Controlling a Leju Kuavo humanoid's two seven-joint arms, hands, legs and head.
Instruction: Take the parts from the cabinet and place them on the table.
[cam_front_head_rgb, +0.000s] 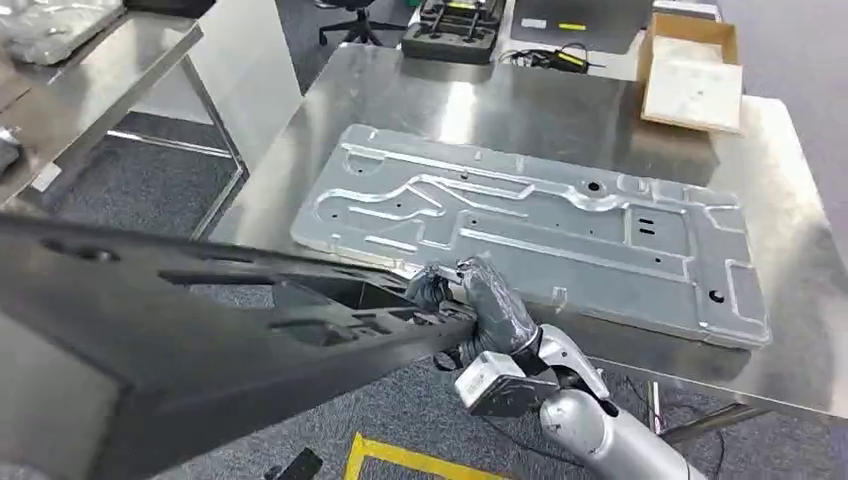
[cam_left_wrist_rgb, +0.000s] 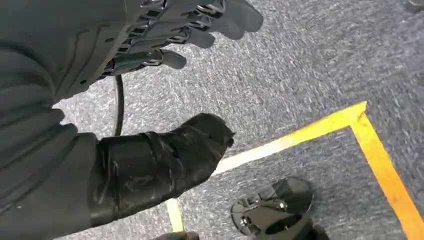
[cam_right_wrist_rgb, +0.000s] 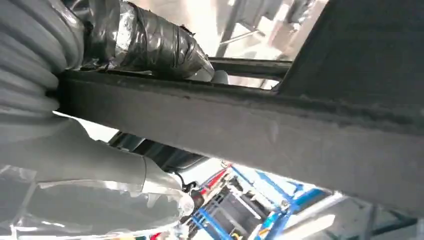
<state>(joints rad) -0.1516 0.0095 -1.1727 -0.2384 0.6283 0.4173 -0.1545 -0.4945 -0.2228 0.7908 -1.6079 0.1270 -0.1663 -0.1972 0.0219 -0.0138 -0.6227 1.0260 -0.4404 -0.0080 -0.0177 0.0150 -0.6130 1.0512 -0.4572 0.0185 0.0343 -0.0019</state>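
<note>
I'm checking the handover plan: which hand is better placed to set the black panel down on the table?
Right. The right hand already grips the black panel at its edge beside the steel table, near the grey metal sheet. The left hand hangs open over the carpet.

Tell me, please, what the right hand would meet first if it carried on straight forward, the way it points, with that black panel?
Probably the embossed silver sheet-metal panel lying on the steel table, directly ahead of the right hand gripping the large black panel. Height above the table is unclear, so it may pass over.
</note>
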